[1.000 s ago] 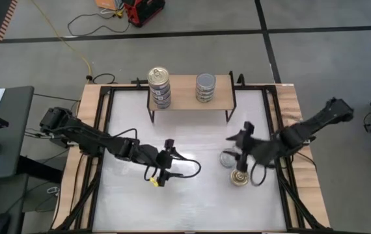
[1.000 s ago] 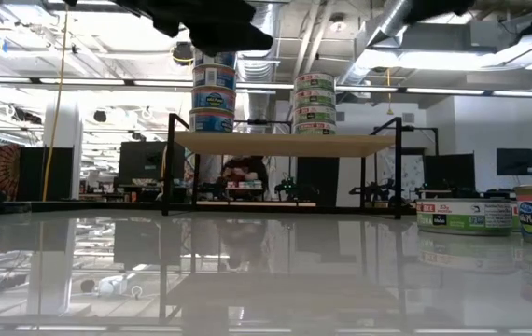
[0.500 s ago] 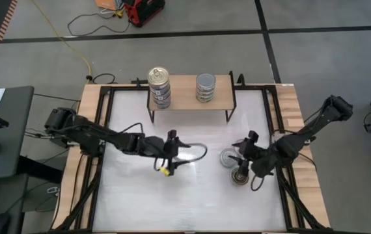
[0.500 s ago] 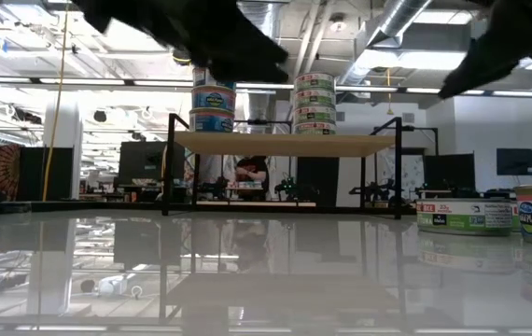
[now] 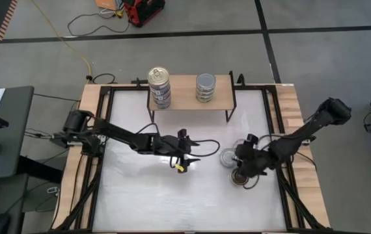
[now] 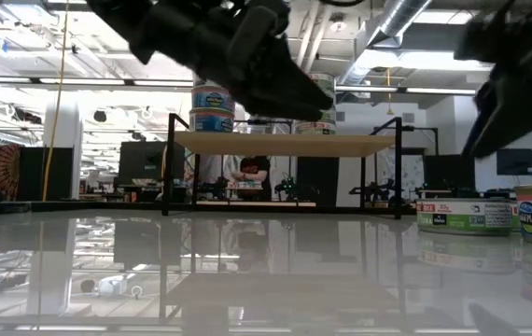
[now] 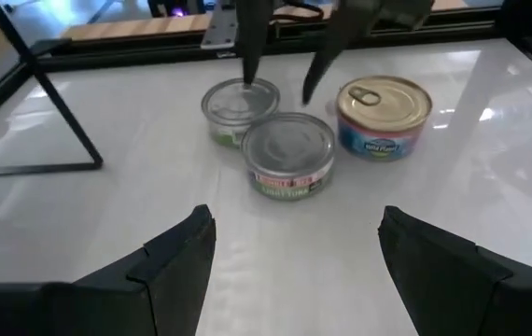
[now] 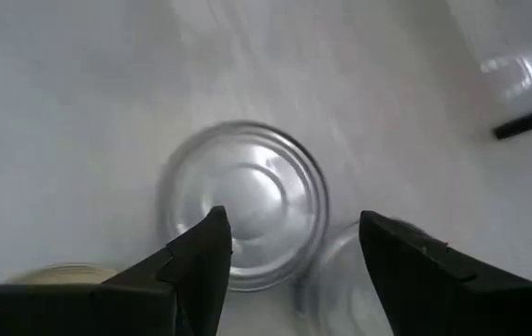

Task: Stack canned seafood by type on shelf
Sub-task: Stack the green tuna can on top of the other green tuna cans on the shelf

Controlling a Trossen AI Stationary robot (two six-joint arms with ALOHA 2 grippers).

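The right gripper (image 8: 289,252) hangs with fingers apart and empty directly over a silver-topped tuna tin (image 8: 245,203), seemingly lined up to grasp it. The left gripper (image 7: 294,247), also spread and empty, faces three loose tins ahead; the shelf (image 5: 189,97) stands off to the left.

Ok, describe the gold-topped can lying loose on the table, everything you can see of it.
The gold-topped can is a short round tin with a pull-tab lid and a blue side label. It stands upright on the white table, last in a cluster of three beside two silver-topped cans; whether it touches its neighbour is unclear. In the high view the right arm hides part of it. Nothing grips it.
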